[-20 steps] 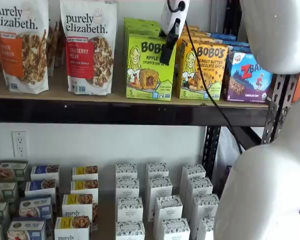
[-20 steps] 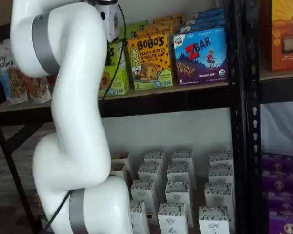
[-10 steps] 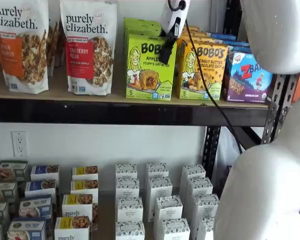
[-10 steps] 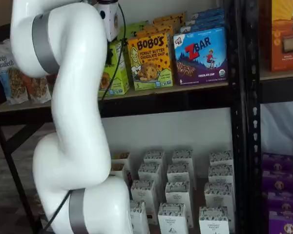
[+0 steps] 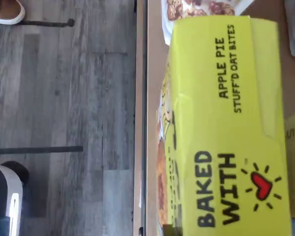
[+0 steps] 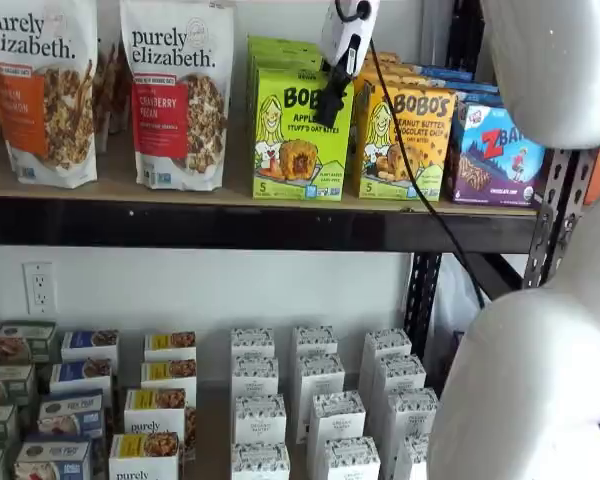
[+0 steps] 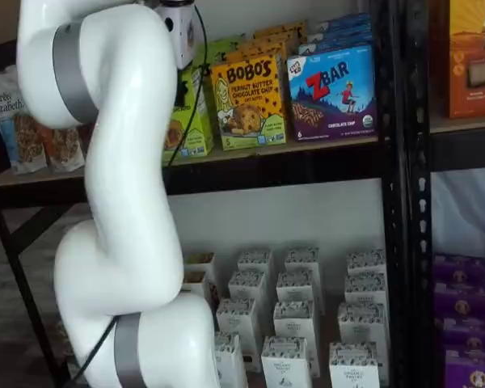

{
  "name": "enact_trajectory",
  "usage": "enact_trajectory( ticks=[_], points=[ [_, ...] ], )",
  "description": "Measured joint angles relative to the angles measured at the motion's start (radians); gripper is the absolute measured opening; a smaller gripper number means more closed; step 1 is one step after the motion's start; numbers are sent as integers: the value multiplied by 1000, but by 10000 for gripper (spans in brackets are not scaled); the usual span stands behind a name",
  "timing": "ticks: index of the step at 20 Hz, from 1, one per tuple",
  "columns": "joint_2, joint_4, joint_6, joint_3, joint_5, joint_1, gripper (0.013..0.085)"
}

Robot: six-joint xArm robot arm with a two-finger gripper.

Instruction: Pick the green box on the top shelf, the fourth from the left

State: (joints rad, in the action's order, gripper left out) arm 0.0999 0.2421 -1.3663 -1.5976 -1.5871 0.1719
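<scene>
The gripper, white-bodied with black fingers, hung at the upper right corner of the green box, one dark finger lying across the carton's face; whether the fingers had closed on the carton could not be told from the side-on sight of them. A black cable trailed down from the gripper across the yellow-orange Bobo's box.

The green box stood upright at the front edge of the top shelf, a tan board with a black front beam, between a Purely Elizabeth granola bag and the yellow-orange box, with a blue ZBar box beyond. Below, rows of small white cartons filled the lower shelf against a white wall with an outlet.

In the other shelf view, the white arm hid most of the green box, leaving only its side panel showing, while purple boxes in the neighbouring bay were in sight. The wrist view alone showed the carton's top panel, printed "Apple Pie Stuff'd Oat Bites" and "Baked With", plus a grey plank floor beyond the shelf edge.
</scene>
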Motion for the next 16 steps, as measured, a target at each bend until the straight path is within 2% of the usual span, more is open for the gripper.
enact_trajectory(
  ticks=[1,4,16],
  points=[
    [0,0,0,0,1,0,370],
    [1,5,0,0,2,0,290],
    [-7,4,10,-31,-43,5,290]
  ],
)
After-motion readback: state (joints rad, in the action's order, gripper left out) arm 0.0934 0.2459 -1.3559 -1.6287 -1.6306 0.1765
